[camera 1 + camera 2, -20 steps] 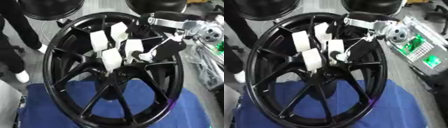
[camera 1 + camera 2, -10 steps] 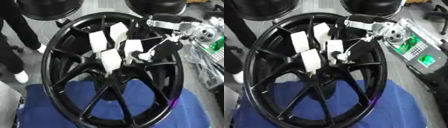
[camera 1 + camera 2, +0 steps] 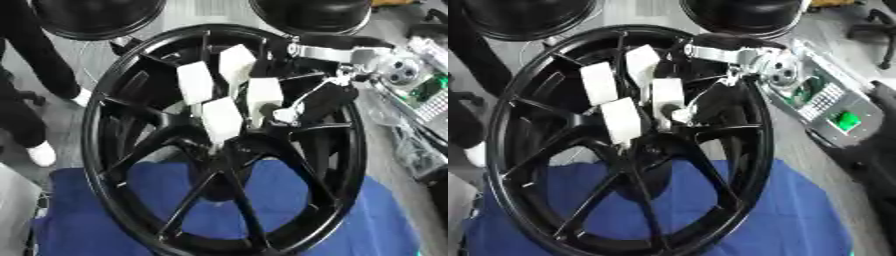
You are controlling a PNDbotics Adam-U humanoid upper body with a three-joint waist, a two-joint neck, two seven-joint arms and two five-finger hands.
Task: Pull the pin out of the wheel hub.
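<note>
Black multi-spoke alloy wheel (image 3: 98, 150) tilted on a blue cloth (image 3: 96, 227), hub (image 3: 229, 150) at the middle where the spokes meet. Reaching in from the upper right across the rim: black right hand (image 3: 262, 95) on a silver wrist (image 3: 337, 50), spread wide, its black and silver fingers (image 3: 220, 117) fanned out and fairly straight, the lowest one pointing down at the hub. Holding nothing that can be seen. Four pins with white block heads in plain view, standing at the hub. Left hand nowhere in either view.

Step in hand, as judged: getting hold of the pin before any pull. Best done by bringing the lowest finger and the thumb together on the pin's head, not on a spoke. Then draw straight out along the pin's own axis, away from the hub face, without levering sideways, since a skewed pull would likely jam it. Worth keeping the wrist off the rim so the wheel does not shift on the cloth.

Compared with a second ago: hardly any change. Same four white blocks standing at the hub, same reach toward the hub, no sign of a pin drawn clear. Only a slight shift of the right hand and wrist to the left, not the wheel.
</note>
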